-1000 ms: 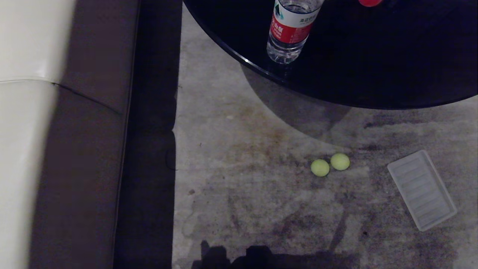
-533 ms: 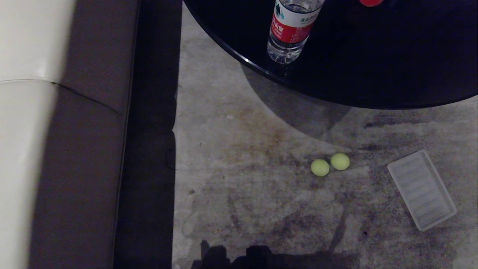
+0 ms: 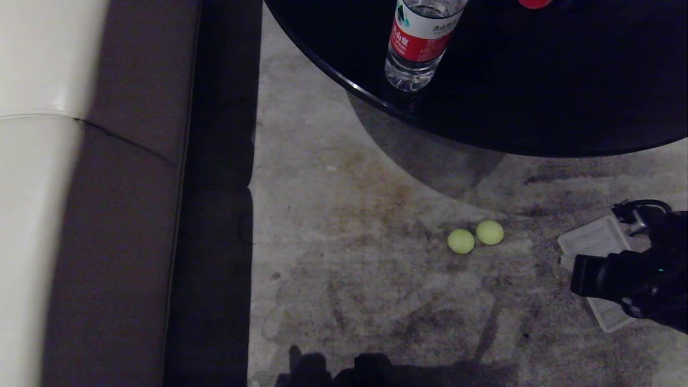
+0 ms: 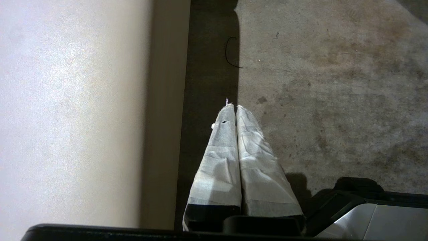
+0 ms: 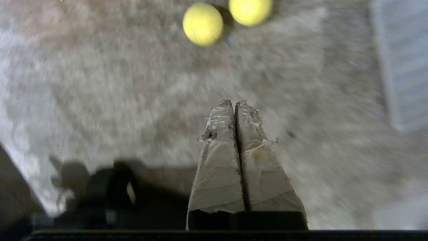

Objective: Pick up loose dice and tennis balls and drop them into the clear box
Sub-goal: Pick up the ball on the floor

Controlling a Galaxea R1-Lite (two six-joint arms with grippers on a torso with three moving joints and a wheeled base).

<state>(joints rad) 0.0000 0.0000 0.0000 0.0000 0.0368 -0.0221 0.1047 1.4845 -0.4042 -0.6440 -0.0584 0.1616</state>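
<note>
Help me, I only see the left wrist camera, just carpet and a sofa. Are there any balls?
Observer: Yes, two tennis balls lie side by side on the carpet, near the black table.
Operator: Is the other arm close to them?
Observer: The right gripper is shut and points toward them, not touching.
Operator: Where's the box?
Observer: It's the whitish ribbed tray on the carpet, partly hidden behind the right arm.
</note>
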